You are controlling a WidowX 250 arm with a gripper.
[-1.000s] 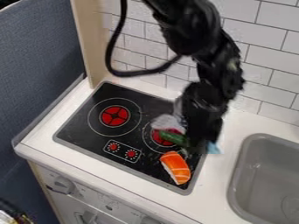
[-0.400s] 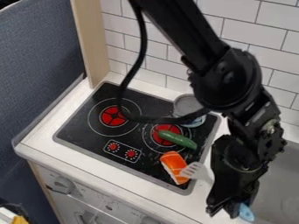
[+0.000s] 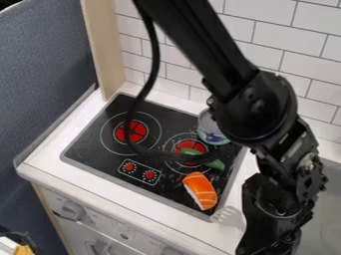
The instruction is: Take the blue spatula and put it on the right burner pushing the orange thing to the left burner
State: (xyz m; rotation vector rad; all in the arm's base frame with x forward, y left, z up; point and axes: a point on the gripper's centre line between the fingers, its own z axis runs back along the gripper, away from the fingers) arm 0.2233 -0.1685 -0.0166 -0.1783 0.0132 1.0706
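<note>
Well, the white surface (image 3: 60, 142) runs below the tiled wall (image 3: 286, 30), with a dark blue panel (image 3: 40, 94) along its left. The black arm (image 3: 206, 55) slants from the top edge to the lower right, where it covers part of the grey sink (image 3: 327, 224). Its loose cable (image 3: 156, 60) loops over the black stovetop (image 3: 93, 144), crossing the right burner (image 3: 178, 149); the left burner (image 3: 132, 131) sits farther back.

The claw (image 3: 266, 245) hangs low, over the surface between the stovetop and the sink. Its lower end runs into the bottom edge, so I cannot tell whether it is apart, together or clamped on something.

A grey can (image 3: 209, 128) is at the stovetop's back right corner, partly behind the arm. The orange sushi (image 3: 200, 191) lies near the front right corner, with a green cucumber (image 3: 214, 164) behind it, partly on the right burner. The spatula's pale slotted head (image 3: 226, 215) is just beside that front corner, next to the claw; whether it touches the surface is hard to judge.
</note>
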